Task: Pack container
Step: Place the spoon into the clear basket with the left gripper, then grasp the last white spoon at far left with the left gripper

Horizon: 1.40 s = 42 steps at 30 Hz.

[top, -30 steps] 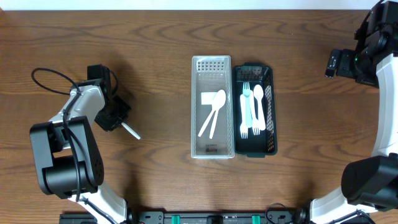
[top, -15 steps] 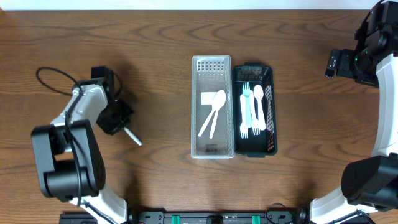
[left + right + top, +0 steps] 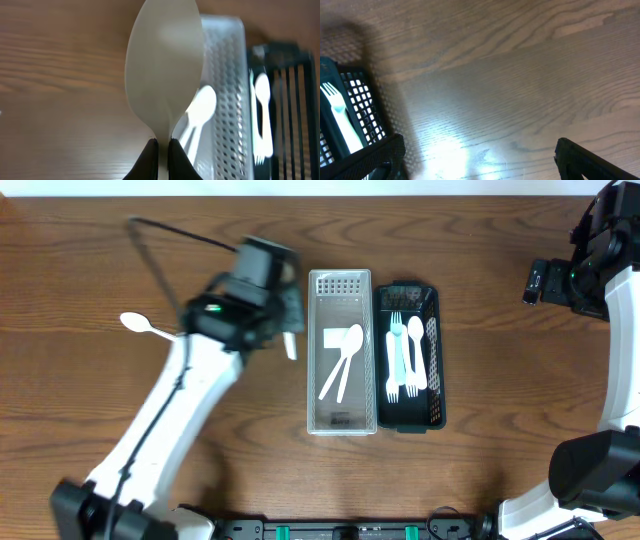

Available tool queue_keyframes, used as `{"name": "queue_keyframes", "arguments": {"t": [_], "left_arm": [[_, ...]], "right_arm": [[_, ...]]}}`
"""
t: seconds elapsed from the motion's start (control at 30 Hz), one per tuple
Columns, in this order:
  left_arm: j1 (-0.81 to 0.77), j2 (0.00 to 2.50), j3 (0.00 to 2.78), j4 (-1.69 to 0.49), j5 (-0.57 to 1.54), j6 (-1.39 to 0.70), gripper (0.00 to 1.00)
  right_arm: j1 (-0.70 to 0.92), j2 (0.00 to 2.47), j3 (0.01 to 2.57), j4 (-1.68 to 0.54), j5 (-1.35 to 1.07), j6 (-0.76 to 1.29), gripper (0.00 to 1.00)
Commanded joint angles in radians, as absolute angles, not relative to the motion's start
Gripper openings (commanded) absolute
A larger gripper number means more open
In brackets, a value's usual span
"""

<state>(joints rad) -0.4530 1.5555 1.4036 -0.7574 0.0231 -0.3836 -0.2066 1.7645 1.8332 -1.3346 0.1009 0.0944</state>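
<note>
My left gripper (image 3: pixel 288 330) is shut on the handle of a white plastic spoon (image 3: pixel 165 65), held just left of the clear container (image 3: pixel 312 380). The handle end (image 3: pixel 291 346) pokes out below the jaws. In the left wrist view the jaws (image 3: pixel 162 150) pinch the spoon's neck, with the clear container (image 3: pixel 230 75) to the right. Two white spoons (image 3: pixel 342 360) lie in the clear container. The black basket (image 3: pixel 438 380) holds forks and a spoon (image 3: pixel 405 360). Another white spoon (image 3: pixel 140 326) lies on the table at the left. My right gripper (image 3: pixel 480 155) is open and empty.
The right arm (image 3: pixel 590 260) stays at the far right edge, away from the containers. A black cable (image 3: pixel 170 235) trails from the left arm across the back left. In the right wrist view a corner of the black basket (image 3: pixel 350 100) shows at the left.
My left arm has swung from the far left to beside the clear container, carrying the spoon. A second spoon now shows on the table at the left. The right arm has not moved.
</note>
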Motion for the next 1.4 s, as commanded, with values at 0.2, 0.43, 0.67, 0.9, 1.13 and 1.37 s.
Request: {"name": "queue_keyframes", "arguments": {"t": [0.2,0.43,0.67,0.9,1.13,1.37], "left_arm": [[-0.639,1.797,1.389,-0.733,0.007,-0.363,0.06],[-0.630,1.805,1.399,-0.723,0.007,-0.260,0.53],[-0.507,1.658,1.540,-0.775,-0.150,-0.187,0.76],[-0.139,1.598,1.573,-0.752,-0.192,-0.393,0.80],[0.173,1.746,1.573,-0.758,-0.058,-0.602,0.79],[0.292,1.964,1.573,-0.796,0.050,-0.747,0.75]], "right_arm": [[-0.210,1.759,1.831,-1.339,0.101,0.081,0.99],[-0.210,1.759,1.831,-1.343,0.101,0.080,0.99],[-0.210,1.759,1.831,-1.346,0.101,0.081,0.99],[-0.210,1.759,1.831,-1.346,0.101,0.081,0.99],[-0.210,1.759,1.831,-1.346,0.101,0.081,0.99],[-0.210,1.759,1.831,-1.346,0.101,0.075,0.99]]}}
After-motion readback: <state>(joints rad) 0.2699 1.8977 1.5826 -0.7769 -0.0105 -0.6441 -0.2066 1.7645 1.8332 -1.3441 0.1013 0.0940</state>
